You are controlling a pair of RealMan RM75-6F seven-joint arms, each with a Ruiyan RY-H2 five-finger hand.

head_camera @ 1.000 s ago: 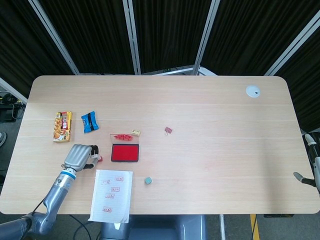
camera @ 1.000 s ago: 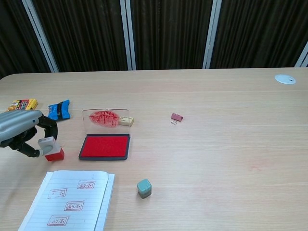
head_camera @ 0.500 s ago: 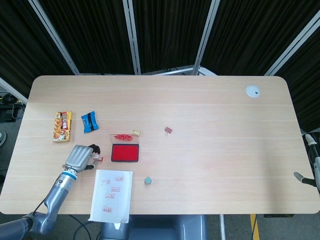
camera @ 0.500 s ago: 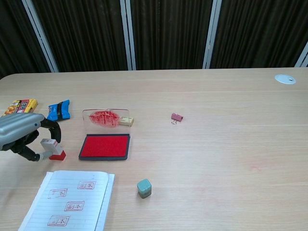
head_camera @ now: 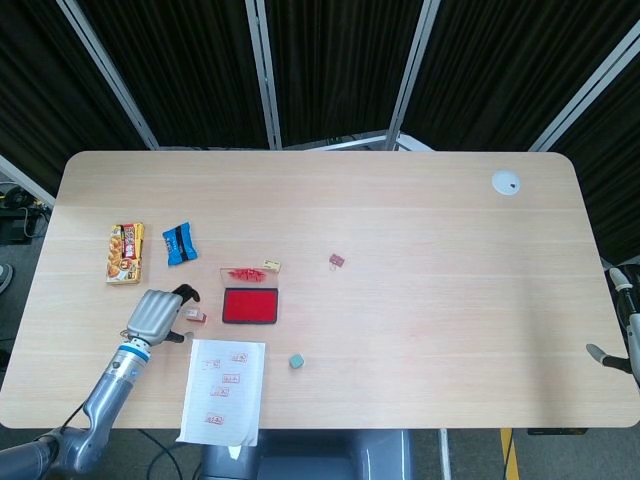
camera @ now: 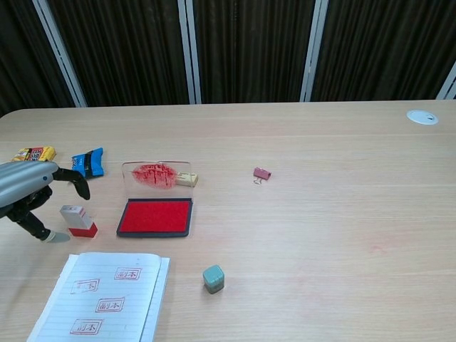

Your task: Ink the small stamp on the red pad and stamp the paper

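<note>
The small stamp [camera: 79, 221], a white body with a red base, rests on the table just left of the red ink pad [camera: 155, 216]. The pad's clear lid [camera: 157, 175] stands upright and is smeared with red. My left hand [camera: 27, 197] is left of the stamp with its fingers spread around it, holding nothing. In the head view the stamp [head_camera: 195, 316] sits between the left hand [head_camera: 155, 315] and the pad [head_camera: 249, 306]. The lined paper [camera: 107, 299] lies in front with several red imprints. Only a grey bit of the right arm [head_camera: 622, 330] shows at the table's right edge.
A blue packet [camera: 89, 162] and a yellow snack pack [camera: 32, 154] lie behind the left hand. A grey-green cube [camera: 213, 278] sits right of the paper, with a pink binder clip [camera: 262, 173] mid-table. A small cream block [camera: 187, 179] lies beside the lid and a white disc [camera: 422, 117] far right.
My left hand has let go of the stamp. Its fingers have spread and drawn back slightly to the left, and the stamp stays on the table beside the pad.
</note>
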